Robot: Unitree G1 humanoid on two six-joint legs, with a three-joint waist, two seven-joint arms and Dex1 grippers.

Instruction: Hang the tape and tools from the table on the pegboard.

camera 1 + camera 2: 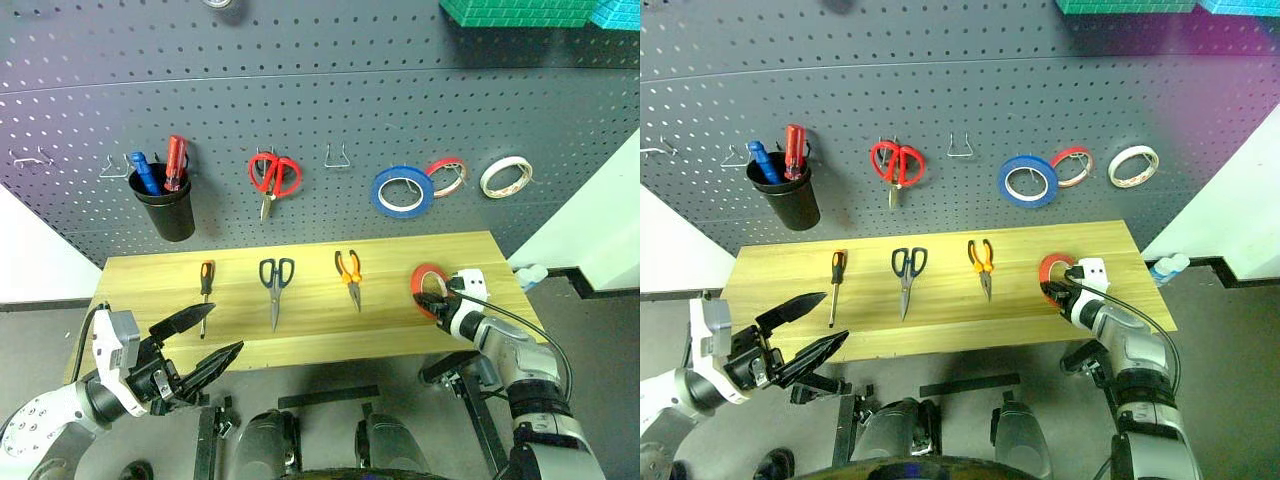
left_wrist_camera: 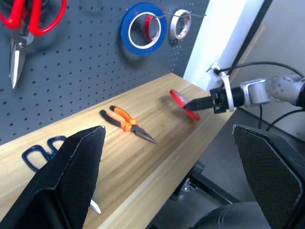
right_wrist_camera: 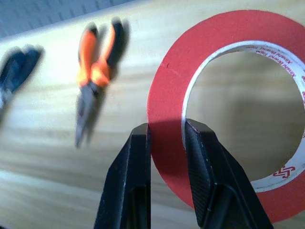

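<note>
The right pincer (image 3: 167, 138) is clamped on the red tape's (image 3: 228, 100) wall near the worktop's (image 1: 310, 335) right end. The left pincer (image 1: 200, 340) gapes wide off the front-left edge. The pliers (image 3: 93, 71) lie apart from the tape.

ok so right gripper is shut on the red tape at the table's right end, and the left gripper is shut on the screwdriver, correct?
Not quite. The left gripper is open and holds nothing; the left eye view shows it near the table's front edge, and the screwdriver lies free on the wood. The rest is right: the right gripper is shut on the red tape at the table's right end.
</note>
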